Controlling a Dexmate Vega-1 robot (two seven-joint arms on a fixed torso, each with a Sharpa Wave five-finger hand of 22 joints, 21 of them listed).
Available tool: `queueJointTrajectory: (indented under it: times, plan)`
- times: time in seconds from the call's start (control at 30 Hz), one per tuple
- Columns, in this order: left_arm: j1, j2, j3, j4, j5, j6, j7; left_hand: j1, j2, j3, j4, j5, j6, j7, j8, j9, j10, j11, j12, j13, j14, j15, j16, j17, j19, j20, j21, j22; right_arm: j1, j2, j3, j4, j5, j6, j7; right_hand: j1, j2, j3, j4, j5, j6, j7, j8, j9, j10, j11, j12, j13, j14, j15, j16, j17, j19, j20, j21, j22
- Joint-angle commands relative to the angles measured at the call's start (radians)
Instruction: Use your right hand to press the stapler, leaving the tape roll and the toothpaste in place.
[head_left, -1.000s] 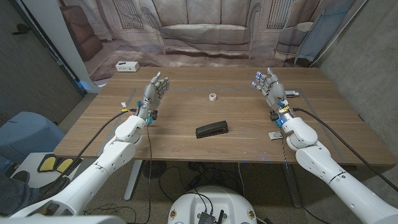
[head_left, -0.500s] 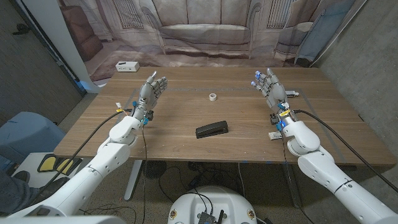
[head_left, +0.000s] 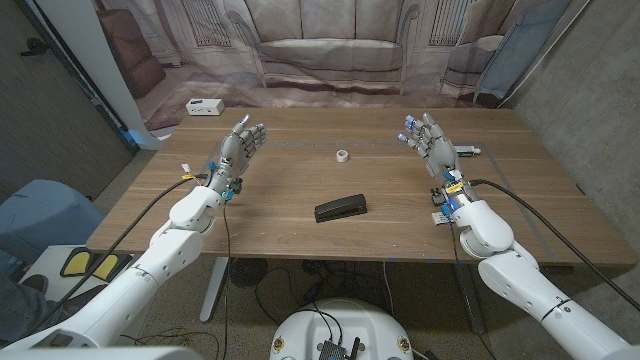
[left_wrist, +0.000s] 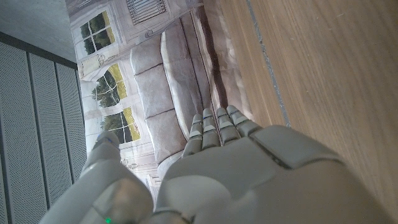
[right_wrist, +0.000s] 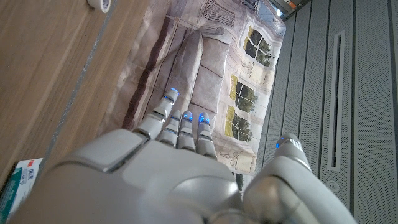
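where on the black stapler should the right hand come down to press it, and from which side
Probably on the raised top arm of the stapler, near its higher right end, coming from above. It lies flat and lengthwise across the table, with the open right hand off to its right.

Tape roll (head_left: 342, 155) lies behind stapler (head_left: 341, 208), between both hands.

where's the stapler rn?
Head view: the stapler lies near the table's middle, between the two arms, nearer the front edge than the tape roll and apart from the right hand.
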Motion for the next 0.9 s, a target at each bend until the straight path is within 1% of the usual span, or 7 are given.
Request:
queueJointTrajectory:
  times: [0.03,0.43,0.5,0.57,0.67,0.7,0.9]
  plan:
    - [-0.002,0.015,-0.006,0.020,-0.010,-0.019,-0.043,0.016,0.001,0.000,-0.004,0.000,0.003,0.004,-0.002,0.005,0.001,-0.002,-0.002,0.002,0.005,-0.001,-0.001,0.005,0.002,0.000,-0.005,0.005,-0.054,0.002,-0.008,-0.059,-0.047,0.012,-0.027,0.009,-0.001,0.003,-0.009,0.005,0.008,0.005,0.000,0.002,0.008,0.001,0.001,0.005,-0.009,-0.001,-0.006,0.003,-0.010,0.004,-0.005,0.005]
    - [-0.005,0.018,-0.009,0.019,-0.006,-0.029,-0.050,0.018,0.002,0.001,-0.006,-0.001,0.007,0.007,-0.003,0.005,0.006,-0.002,-0.003,0.003,0.010,-0.003,-0.002,0.005,0.000,-0.003,-0.009,0.005,-0.100,-0.003,-0.007,-0.098,-0.138,0.023,-0.064,0.014,0.001,0.003,-0.011,0.005,0.015,0.000,0.001,0.002,0.021,-0.004,0.004,0.005,-0.002,-0.010,-0.005,0.002,-0.009,0.004,-0.008,0.004]
    - [-0.004,0.018,-0.010,0.018,-0.007,-0.033,-0.051,0.019,0.003,0.001,-0.006,-0.001,0.009,0.007,-0.002,0.005,0.007,-0.003,-0.003,0.003,0.011,-0.004,-0.002,0.005,0.000,-0.003,-0.010,0.005,-0.111,-0.005,-0.006,-0.108,-0.157,0.024,-0.072,0.014,0.002,0.002,-0.011,0.004,0.019,-0.006,0.001,0.002,0.021,-0.005,0.003,0.005,-0.008,-0.008,-0.007,0.002,-0.030,0.023,-0.017,0.004]
    - [-0.003,0.020,-0.011,0.017,-0.004,-0.032,-0.048,0.019,0.003,0.001,-0.006,-0.001,0.010,0.007,-0.002,0.005,0.009,-0.005,-0.002,0.003,0.013,-0.003,-0.002,0.005,0.001,-0.003,-0.010,0.005,-0.120,-0.007,-0.003,-0.118,-0.170,0.022,-0.078,0.014,0.002,0.002,-0.011,0.004,0.021,-0.007,0.002,0.002,0.022,-0.003,0.003,0.005,-0.008,-0.006,-0.008,0.002,-0.035,0.024,-0.019,0.004]
    - [-0.002,0.017,-0.011,0.016,-0.008,-0.026,-0.043,0.020,0.003,0.001,-0.006,-0.001,0.013,0.006,-0.002,0.005,0.011,-0.006,-0.002,0.003,0.014,-0.005,-0.002,0.005,0.001,-0.003,-0.011,0.005,-0.129,-0.005,-0.001,-0.129,-0.191,0.023,-0.090,0.015,0.004,0.000,-0.011,0.003,0.037,-0.008,0.006,0.003,0.049,0.002,0.011,0.006,0.011,-0.003,-0.001,0.003,-0.042,0.024,-0.021,0.005]
    - [-0.002,0.016,-0.011,0.018,-0.011,-0.025,-0.044,0.020,0.003,0.001,-0.006,-0.001,0.013,0.005,-0.002,0.005,0.011,-0.006,-0.003,0.003,0.015,-0.005,-0.002,0.005,0.002,-0.003,-0.011,0.005,-0.131,-0.006,-0.001,-0.132,-0.196,0.022,-0.090,0.018,0.006,0.001,-0.013,0.003,0.055,-0.010,0.011,0.003,0.081,0.002,0.021,0.007,0.017,-0.003,0.000,0.003,-0.044,0.025,-0.021,0.005]
    - [-0.011,0.012,-0.006,0.023,-0.012,-0.016,-0.044,0.022,0.005,0.002,-0.007,-0.001,0.016,0.003,-0.002,0.005,0.016,-0.006,-0.002,0.003,0.019,-0.008,-0.002,0.005,0.003,-0.003,-0.012,0.005,-0.131,-0.003,0.000,-0.135,-0.244,0.032,-0.100,0.023,0.013,0.002,-0.014,0.003,0.083,-0.020,0.017,0.004,0.108,-0.007,0.027,0.008,0.054,-0.014,0.012,0.004,-0.037,0.021,-0.017,0.004]
